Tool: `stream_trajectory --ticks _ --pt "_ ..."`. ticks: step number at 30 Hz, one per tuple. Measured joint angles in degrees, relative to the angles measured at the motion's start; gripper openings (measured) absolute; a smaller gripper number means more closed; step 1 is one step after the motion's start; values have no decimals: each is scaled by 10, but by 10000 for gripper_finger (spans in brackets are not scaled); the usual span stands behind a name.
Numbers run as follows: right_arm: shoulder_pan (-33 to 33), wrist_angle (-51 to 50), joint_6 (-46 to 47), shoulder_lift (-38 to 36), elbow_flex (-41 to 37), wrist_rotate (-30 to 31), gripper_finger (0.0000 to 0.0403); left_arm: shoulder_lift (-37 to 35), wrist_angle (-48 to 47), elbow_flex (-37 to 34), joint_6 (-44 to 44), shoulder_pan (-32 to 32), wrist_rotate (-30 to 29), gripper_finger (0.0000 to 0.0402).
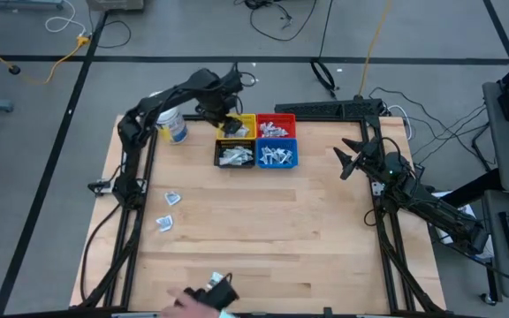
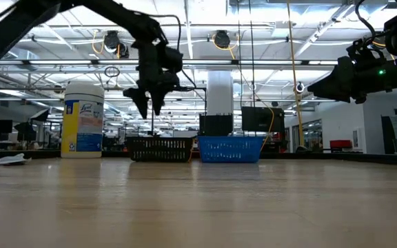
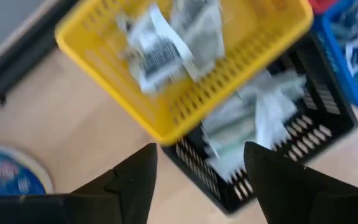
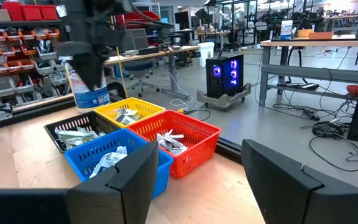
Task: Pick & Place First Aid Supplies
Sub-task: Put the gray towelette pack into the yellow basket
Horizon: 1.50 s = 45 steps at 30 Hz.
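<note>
Workshop benches and cables ringed the wooden table (image 1: 263,221) as my left gripper (image 1: 229,121) hung over the yellow bin (image 1: 238,126), its fingers (image 3: 132,180) spread apart with nothing between them. Packets (image 3: 166,40) lay heaped in that bin directly under the wrist camera, and more sat in the black bin (image 1: 234,155), red bin (image 1: 276,126) and blue bin (image 1: 277,154), the four pressed together in a square near the table's far edge. A white-lidded jar (image 1: 172,124) stood just beside the yellow bin. Two loose packets (image 1: 169,210) lay well apart from the bins, on the left half of the table, and at least one more (image 1: 217,279) at the near edge beside a person's hand (image 1: 197,300). My right gripper (image 1: 353,160) waited above the table's right side, its fingers also apart and empty. I judged this the release of a drop into the yellow bin. To finish it well, I would lift straight up so the fingers cleared the rim without dragging the bin or snagging a packet. Then I would swing out to the loose packets on the left, coming down flat over one so the fingertips pinched its thin edges rather than skating across the wood.
</note>
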Motion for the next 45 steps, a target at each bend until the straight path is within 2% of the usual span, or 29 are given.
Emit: stream_trajectory --ticks 4,9,16,22,34,41,45 --pt "0 0 0 0 0 0 228 -50 -5 -40 -31 -32 -19 248" --pt "0 0 0 0 0 0 228 -132 28 -138 -65 -86 -31 248" --pt "0 0 0 0 0 0 228 -253 76 -298 -143 -186 -40 248" --pt "0 0 0 0 0 0 228 -310 76 -374 -242 -290 -40 248" --pt "0 0 0 0 0 0 228 -315 79 -384 -460 -449 -42 248" --pt "0 0 0 0 0 0 228 -269 103 -379 -586 -580 -36 248" --pt "0 0 0 0 0 0 228 -225 152 -369 -637 -642 -5 248"
